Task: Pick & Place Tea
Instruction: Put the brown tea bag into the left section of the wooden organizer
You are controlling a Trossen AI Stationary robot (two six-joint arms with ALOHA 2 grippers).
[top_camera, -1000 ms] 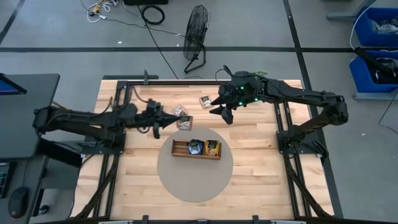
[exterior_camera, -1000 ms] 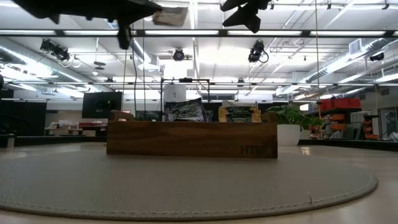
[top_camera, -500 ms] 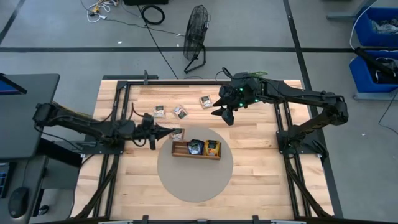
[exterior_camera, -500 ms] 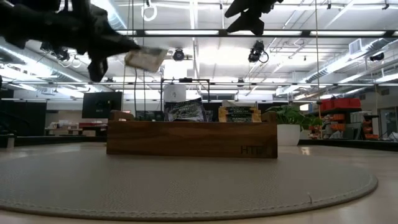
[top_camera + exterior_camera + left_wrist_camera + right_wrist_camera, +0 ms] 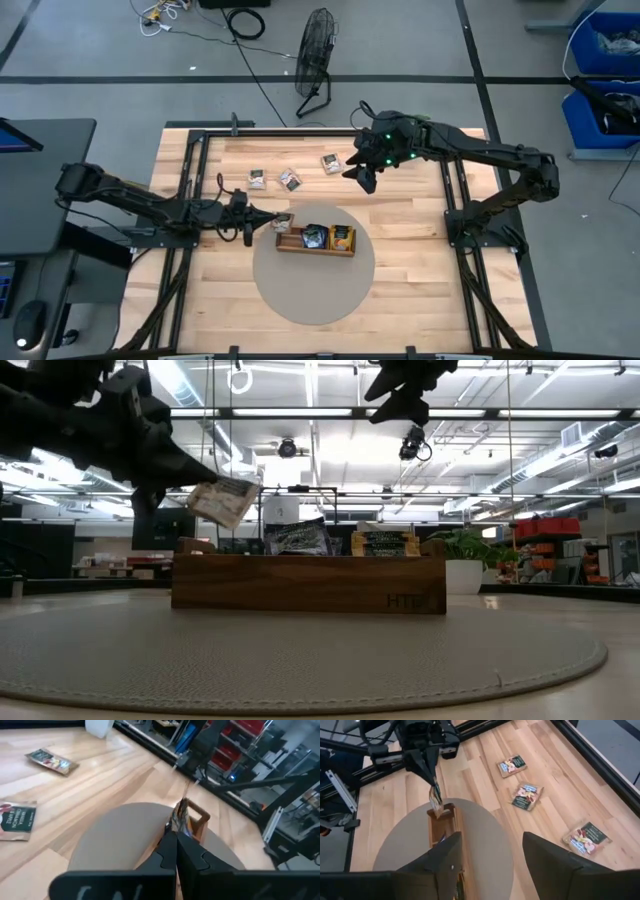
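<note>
One tea packet (image 5: 224,501) being carried, clamped in left gripper (image 5: 268,219), nearing tray (image 5: 290,247) left end; needing lowering, release. Right gripper (image 5: 362,176) hovering beyond tray, fingers spread.

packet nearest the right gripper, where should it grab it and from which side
That packet lies flat on the bare wood, apart from the other two. The right gripper, open, would best come straight down and pinch across two opposite edges, probably.

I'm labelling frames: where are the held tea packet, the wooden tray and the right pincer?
Held tea packet (image 5: 225,501), low view, middle of its face.
Wooden tray (image 5: 300,584), low view, front wall.
Right pincer (image 5: 364,178), high view, between its fingertips.
</note>
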